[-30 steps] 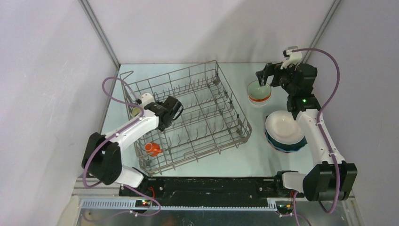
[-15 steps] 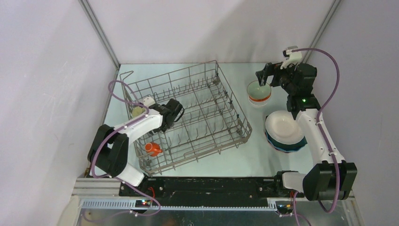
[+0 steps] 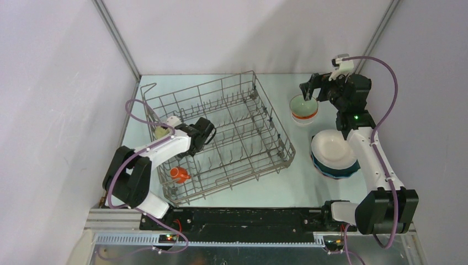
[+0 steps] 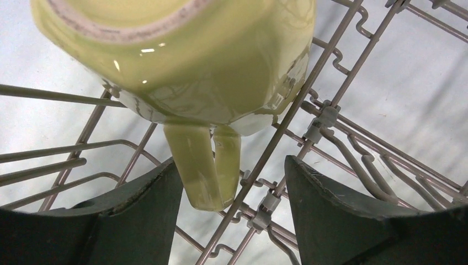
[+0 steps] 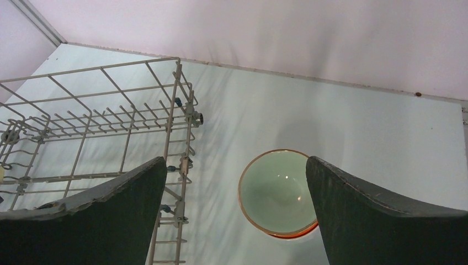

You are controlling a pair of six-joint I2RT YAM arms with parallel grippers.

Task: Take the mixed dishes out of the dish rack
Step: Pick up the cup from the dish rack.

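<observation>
Nearest the arm bases, an orange mug lay in the near-left corner of the dish rack. Just beyond it the left hand was open inside the rack. Its fingers stood either side of the handle of the pale yellow cup, gripping nothing yet. The cup lay straight ahead of that hand, by the rack's left wall, its handle pointing back between the fingers. Closing on the handle looked like the next move, and the left arm was far the nearer. Farther right on the bench sat stacked plates. Farthest, the right hand hung wide open and empty above a pale green bowl.
</observation>
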